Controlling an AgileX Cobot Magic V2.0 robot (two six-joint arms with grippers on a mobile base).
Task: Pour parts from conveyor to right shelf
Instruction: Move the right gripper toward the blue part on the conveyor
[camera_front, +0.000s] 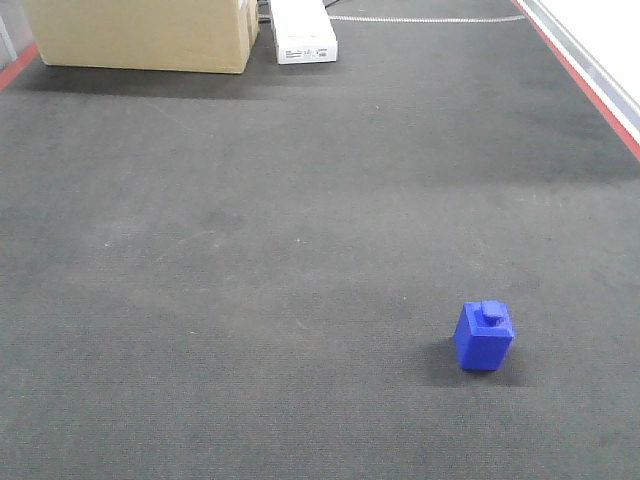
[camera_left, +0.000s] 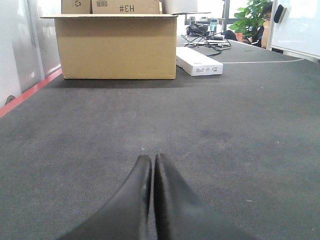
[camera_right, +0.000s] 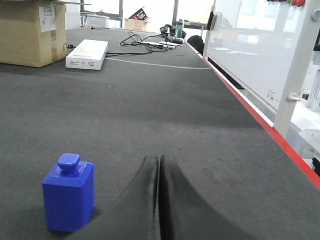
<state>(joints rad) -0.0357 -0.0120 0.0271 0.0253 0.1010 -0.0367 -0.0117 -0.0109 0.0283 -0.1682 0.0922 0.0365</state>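
A blue part (camera_front: 485, 337) stands upright on the dark grey bench (camera_front: 250, 250), at about 4 o'clock from the middle of the front view. It is a glossy, solid-coloured block, roughly cube-shaped with slightly rounded edges, and a small square knob sticks up from the centre of its top face. It casts a soft shadow to its left. In the right wrist view the part sits at about 8 o'clock from the tips of the right jaws, well below them and not touching. The right jaws are pressed together with nothing between them, their black tips held well above the bench. The left jaws are likewise closed on nothing, over bare bench, and the part does not show in that view. A large cardboard box (camera_front: 140, 35) stands at the far end of the bench at about 11 o'clock in the front view. Its top flaps are folded out level, and what it holds cannot be seen. Smaller cartons (camera_left: 125, 6) show above it in the left wrist view, one printed "H3"; whether they sit in it or behind it cannot be told. A flat white box (camera_front: 303, 30), closed, lies just right of the cardboard box at about 12 o'clock. A red strip (camera_front: 590, 85) runs along the bench's right edge.
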